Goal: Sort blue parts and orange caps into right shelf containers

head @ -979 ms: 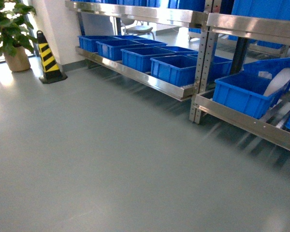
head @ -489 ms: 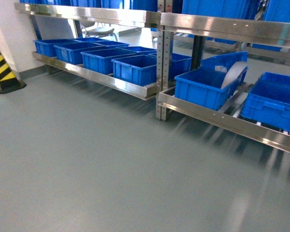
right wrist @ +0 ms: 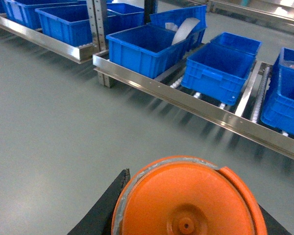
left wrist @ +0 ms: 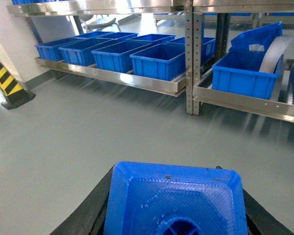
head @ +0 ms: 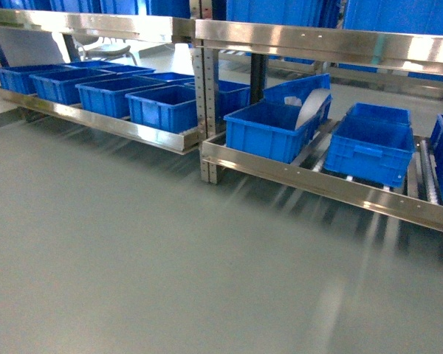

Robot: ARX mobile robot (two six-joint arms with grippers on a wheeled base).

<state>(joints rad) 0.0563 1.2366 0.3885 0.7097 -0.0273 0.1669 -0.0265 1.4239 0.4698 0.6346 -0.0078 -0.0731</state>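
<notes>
One blue part [left wrist: 179, 200] fills the left end effector's grip, one orange cap [right wrist: 188, 198] the right's. Several blue crates [right wrist: 218, 66] sit on the right shelf [right wrist: 186, 100]; no writing is legible.

Grey floor [head: 133, 258], smooth, streaky reflections near the racking. Yellow-black striped hazard cone [left wrist: 7, 83] on a black base, far left by the white wall [left wrist: 10, 29]. Chair [head: 103, 50] visible behind the racks. White curved sheet [head: 311, 107] leans inside one bin.
</notes>
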